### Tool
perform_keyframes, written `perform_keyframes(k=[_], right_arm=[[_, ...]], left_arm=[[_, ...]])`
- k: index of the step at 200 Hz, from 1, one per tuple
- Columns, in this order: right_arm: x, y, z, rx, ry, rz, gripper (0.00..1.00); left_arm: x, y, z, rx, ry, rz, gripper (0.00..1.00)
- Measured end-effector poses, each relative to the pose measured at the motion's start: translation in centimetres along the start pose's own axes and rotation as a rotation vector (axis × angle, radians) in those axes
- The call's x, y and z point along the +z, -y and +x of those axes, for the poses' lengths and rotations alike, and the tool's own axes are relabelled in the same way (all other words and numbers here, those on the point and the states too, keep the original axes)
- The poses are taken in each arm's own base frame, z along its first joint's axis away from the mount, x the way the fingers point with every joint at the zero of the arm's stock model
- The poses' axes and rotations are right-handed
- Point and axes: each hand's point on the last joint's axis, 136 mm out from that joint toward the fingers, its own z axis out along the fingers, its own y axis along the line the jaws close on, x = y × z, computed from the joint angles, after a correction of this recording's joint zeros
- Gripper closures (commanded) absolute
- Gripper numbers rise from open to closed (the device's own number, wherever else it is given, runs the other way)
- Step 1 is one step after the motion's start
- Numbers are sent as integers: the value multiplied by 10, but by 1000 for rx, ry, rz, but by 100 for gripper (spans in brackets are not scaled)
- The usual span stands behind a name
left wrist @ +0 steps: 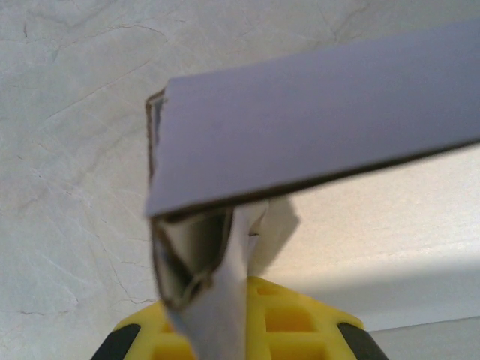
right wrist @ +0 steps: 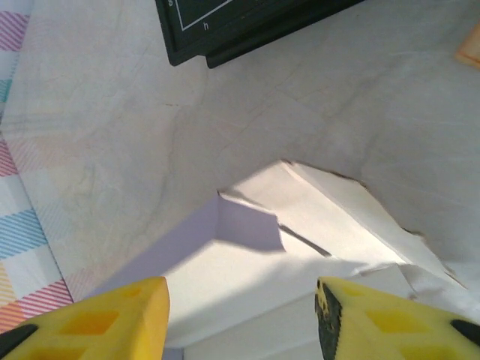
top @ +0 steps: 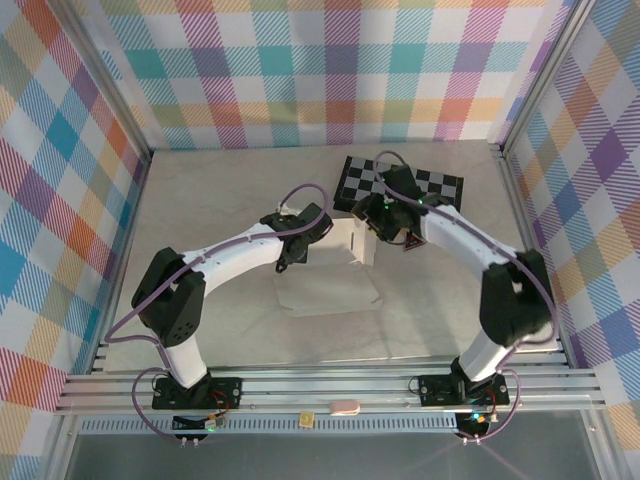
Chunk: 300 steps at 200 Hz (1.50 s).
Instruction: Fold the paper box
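Observation:
The paper box lies mid-table, pale lavender outside and whitish inside, partly flat with a flap raised at its far side. In the left wrist view a lavender panel spans the top, and a folded flap runs down between the yellow fingers. My left gripper is shut on that flap, at the box's far left. My right gripper stands open above the whitish inside of the box, its fingers wide apart with nothing pinched. It hangs over the box's far right.
A black-and-grey checkerboard lies just behind the box, its dark edge close ahead of the right gripper. Plaid walls and aluminium posts enclose the table on three sides. A small pink object rests on the front rail.

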Motion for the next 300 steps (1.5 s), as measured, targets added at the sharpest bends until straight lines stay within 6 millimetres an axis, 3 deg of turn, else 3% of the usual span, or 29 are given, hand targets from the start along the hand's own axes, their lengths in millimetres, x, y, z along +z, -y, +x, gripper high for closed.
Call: perform_keyframes(k=[15,31,82,140,211,255,300], right_arm=[[-13,9,8,-21,11,-13,49],[-14,21,19,-46,-3,-3,51],[29,57,61,-115,-140,109,54],[61,85,69,-150,-201,189,56],[70,87,67,-169,-201,190,60],[74,84,64,-168,-201,188,71],[74,81,65,-165,-206,173,76]], left_arm=[[0,0,0,-3,7,5,100],[-1,0,-1,-4,10,7,100],[1,1,-1,6,18,13,100],[1,2,-1,10,21,14,100],[1,2,-1,14,20,14,100],[1,2,-1,14,20,13,100],[1,2,-1,14,20,14,100]])
